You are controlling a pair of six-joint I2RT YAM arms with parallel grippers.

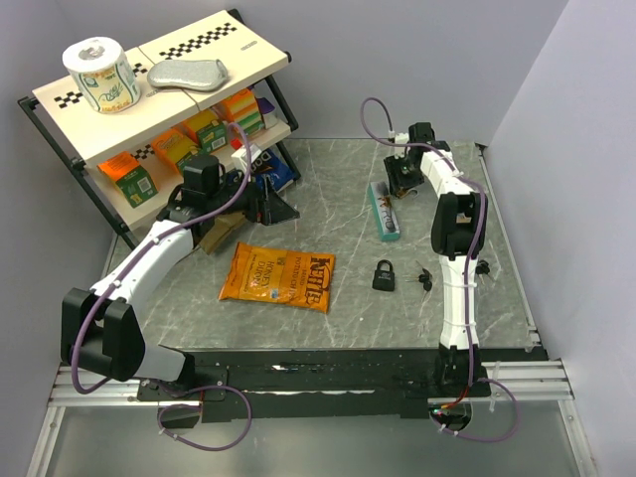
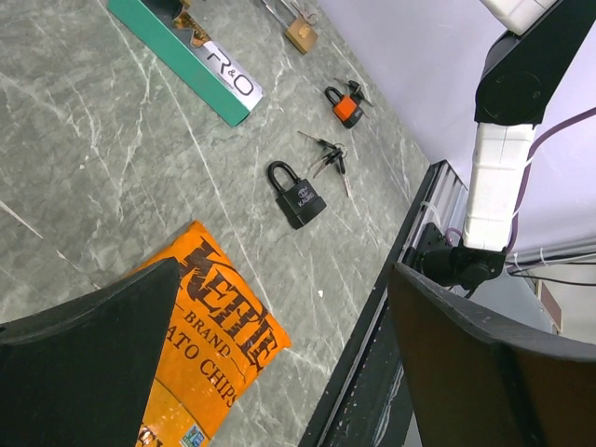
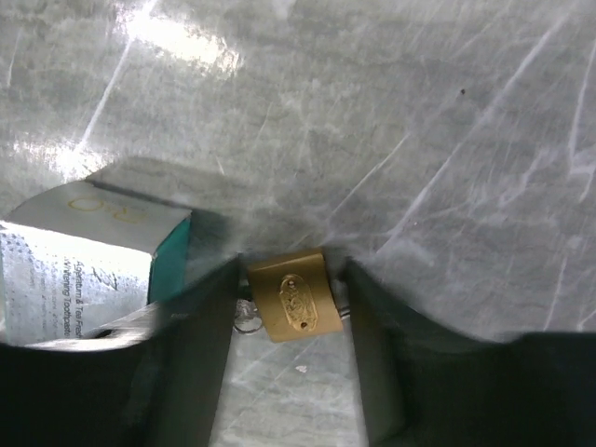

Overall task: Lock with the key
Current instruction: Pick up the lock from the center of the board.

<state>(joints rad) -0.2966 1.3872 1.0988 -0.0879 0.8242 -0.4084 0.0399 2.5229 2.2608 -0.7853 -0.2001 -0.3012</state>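
Two arms are seen on the grey marbled desk [image 1: 338,169]. Four padlocks are counted: two brass padlocks [image 3: 293,305], one black padlock [image 1: 384,275] and one orange padlock [image 2: 346,105]. One loose bunch of keys [image 1: 424,278] is laid just beside the black padlock, near the desk's middle right. One brass padlock is found at the far side of the desk, just beside the end of the single teal toothpaste box [image 1: 383,211]. It is flanked by the two fingers of the right claw [image 3: 291,279], which are set partly apart and close to its sides. Whether they press on it cannot be told. The left claw [image 2: 307,372] is held wide apart with nothing between its fingers, above the desk near the shelf rack [image 1: 60,104]. One orange bag of chips [image 1: 278,276] is laid flat between the arms. On the rack's top board one toilet roll [image 1: 101,75] and one silver pouch [image 1: 187,74] are kept, and several coloured boxes are stacked on the lower board.
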